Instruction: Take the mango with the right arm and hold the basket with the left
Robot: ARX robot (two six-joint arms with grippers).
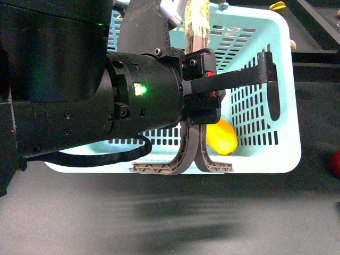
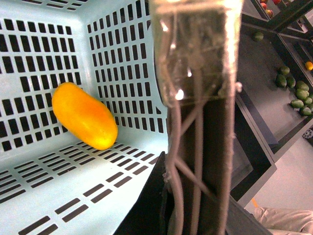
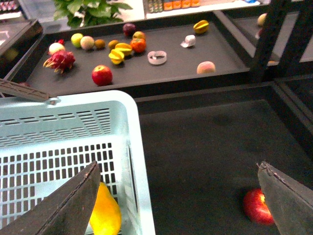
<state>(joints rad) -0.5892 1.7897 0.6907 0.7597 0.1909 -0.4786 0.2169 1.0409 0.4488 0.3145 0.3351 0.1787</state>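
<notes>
Left claw (image 1: 201, 89) clamps basket handles (image 1: 197, 155); mango (image 1: 222, 136) lies inside, nearby.

The basket (image 1: 289, 117) is moulded in smooth pale turquoise plastic with a soft sheen. Its handles (image 1: 183, 166) are made of the same pale turquoise plastic. Inside the basket, the mango (image 1: 222, 137) is seen with smooth, faintly glossy skin. Beneath the basket, the table (image 1: 159, 228) is finished matt and dark.
</notes>
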